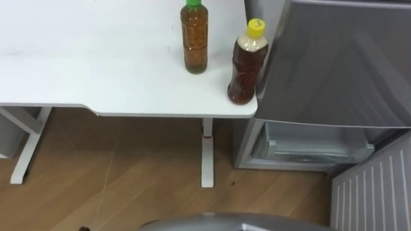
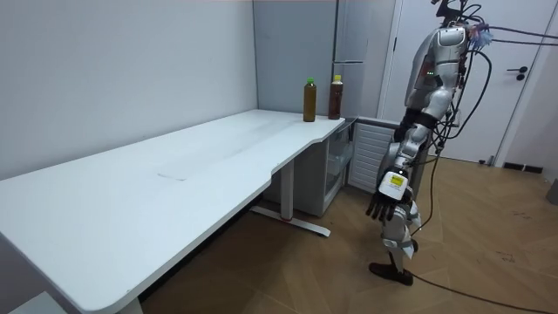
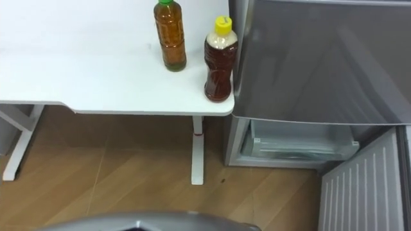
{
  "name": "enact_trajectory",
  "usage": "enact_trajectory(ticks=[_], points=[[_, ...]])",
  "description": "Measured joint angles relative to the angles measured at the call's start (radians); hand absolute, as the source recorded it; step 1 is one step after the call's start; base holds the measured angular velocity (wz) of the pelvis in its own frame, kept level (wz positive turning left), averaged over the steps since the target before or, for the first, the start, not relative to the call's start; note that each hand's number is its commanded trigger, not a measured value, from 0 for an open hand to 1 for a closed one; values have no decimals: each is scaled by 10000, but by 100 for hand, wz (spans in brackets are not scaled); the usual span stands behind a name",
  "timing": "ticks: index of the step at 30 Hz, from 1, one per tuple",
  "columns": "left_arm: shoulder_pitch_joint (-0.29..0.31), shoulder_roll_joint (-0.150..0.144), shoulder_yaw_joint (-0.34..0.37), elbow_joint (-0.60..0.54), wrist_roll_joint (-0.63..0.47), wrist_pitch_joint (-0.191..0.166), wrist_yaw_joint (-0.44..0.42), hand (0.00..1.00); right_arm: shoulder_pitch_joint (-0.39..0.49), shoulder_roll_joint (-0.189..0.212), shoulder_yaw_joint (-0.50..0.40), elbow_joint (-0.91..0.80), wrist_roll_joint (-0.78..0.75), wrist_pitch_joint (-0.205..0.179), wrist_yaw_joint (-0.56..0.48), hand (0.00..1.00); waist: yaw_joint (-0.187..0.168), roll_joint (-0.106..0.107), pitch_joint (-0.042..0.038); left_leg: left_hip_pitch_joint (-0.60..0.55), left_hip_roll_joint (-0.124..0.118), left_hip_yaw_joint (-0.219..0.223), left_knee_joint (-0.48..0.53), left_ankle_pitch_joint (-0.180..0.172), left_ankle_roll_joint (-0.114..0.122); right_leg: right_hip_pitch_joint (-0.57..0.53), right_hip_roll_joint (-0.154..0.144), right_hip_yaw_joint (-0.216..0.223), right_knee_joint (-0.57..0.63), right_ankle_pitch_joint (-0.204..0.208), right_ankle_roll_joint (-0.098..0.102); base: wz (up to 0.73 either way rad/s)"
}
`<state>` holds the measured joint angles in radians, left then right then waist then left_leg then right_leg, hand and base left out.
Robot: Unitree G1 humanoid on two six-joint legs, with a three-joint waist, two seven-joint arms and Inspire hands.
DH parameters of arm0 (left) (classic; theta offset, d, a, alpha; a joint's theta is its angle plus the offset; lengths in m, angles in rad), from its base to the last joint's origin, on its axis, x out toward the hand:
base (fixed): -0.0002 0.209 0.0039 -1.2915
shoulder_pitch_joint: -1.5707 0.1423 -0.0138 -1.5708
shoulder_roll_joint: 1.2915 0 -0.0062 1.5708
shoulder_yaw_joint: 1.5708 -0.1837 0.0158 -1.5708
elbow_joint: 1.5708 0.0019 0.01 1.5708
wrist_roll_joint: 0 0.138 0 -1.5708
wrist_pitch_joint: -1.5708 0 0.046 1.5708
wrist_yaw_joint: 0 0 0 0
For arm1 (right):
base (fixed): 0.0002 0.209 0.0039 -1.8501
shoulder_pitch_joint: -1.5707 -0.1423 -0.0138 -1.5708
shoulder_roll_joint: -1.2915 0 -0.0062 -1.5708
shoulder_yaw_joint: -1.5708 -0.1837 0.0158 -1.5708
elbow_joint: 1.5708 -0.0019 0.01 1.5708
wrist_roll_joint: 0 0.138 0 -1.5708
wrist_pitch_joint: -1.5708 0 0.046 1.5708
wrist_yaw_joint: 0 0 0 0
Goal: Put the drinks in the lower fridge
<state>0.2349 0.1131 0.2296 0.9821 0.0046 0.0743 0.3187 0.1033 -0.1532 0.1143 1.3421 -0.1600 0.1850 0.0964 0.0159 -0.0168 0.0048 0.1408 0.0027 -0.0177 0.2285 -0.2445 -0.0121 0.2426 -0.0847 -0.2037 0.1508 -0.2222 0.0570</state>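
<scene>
Nearest: wooden floor in front of the robot. Standing near the right end of the white table, not touching it, facing table and grey fridge.

Left robot hand hanging at the side, on the camera side in the room view. Well apart from table and drinks, fingers loose and pointing down, nothing held.

Lower right of the eye views: lower door of the fridge swung open, ribbed white inner face showing. Lower compartment open behind it, with a pale drawer inside; contents cannot be told. Upper part of the fridge shut.

White table leg under the right end of the table, just beside the fridge.

Yellow-capped bottle upright at the near right corner of the table, close to both edges and just beside the fridge's side. Dark brown drink, pale band at the neck.

Green-capped bottle upright further back from the near edge, left of the yellow-capped one and apart from it. Amber drink, clear body.

Any label print on either bottle too small to read.

Both drinks on the table, neither in the fridge.
</scene>
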Motion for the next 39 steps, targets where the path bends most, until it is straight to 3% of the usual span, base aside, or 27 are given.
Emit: enact_trajectory(ticks=[4,8,13,19,24,26,30,35,37,39], points=[[6,-142,36,-1337,145,-726,1270,0,62,-144,9,-89,-69,-321,-104,0,191,27,-2,-133,-21,-67,-57,12,-4,-124,-6,-39,4,-5,5,2],[-34,-134,-1,-1801,778,-1313,2372,0,66,-249,51,-79,-67,-639,-151,0,205,-8,-30,-143,-43,-169,-14,20,-3,-113,-16,-132,0,-11,16,7],[-20,-132,-249,-2194,775,-2008,3599,0,61,-287,164,-100,-68,-894,-298,0,230,-116,-75,-158,-55,-278,30,20,-3,-109,-18,-219,22,-10,17,6],[102,-92,-729,-3721,914,-2345,4532,0,-26,-287,156,-148,-58,-1042,-279,0,213,-220,-63,-197,-74,-425,69,18,-3,-55,-23,-366,3,-9,17,7],[59,-80,-1063,-4752,1656,-2563,4637,0,66,-380,145,-135,-38,-1214,-69,0,187,-177,-72,-257,-70,-410,16,19,-11,-133,-12,-334,5,-9,15,-1],[58,-68,-1401,-5873,1664,-2585,4626,0,90,-379,147,-114,43,-1216,82,0,175,-158,-69,-268,-70,-414,50,25,-15,-142,-11,-332,18,-6,12,0],[-61,122,-1850,-7028,2028,-2912,4507,0,63,-407,158,-94,37,-1322,144,0,116,-120,-62,-287,-69,-410,77,25,-14,-153,-12,-317,18,-6,11,0],[-131,242,-2429,-8903,2065,-3061,3638,0,33,-413,203,-41,18,-1421,299,0,84,-147,-38,-343,-70,-393,81,25,-14,-205,-13,-297,6,-6,12,0],[-217,391,-2755,-9167,2056,-3090,3275,0,-70,-413,220,33,-16,-1422,344,0,74,-171,-52,-444,-70,-401,111,26,-14,-302,-14,-315,13,-6,12,0],[-268,585,-3148,-9277,2015,-3109,2790,0,-202,-428,227,157,-47,-1436,370,0,82,-185,-7,-429,-71,-380,115,29,-12,-337,-13,-249,13,-4,11,-3]])
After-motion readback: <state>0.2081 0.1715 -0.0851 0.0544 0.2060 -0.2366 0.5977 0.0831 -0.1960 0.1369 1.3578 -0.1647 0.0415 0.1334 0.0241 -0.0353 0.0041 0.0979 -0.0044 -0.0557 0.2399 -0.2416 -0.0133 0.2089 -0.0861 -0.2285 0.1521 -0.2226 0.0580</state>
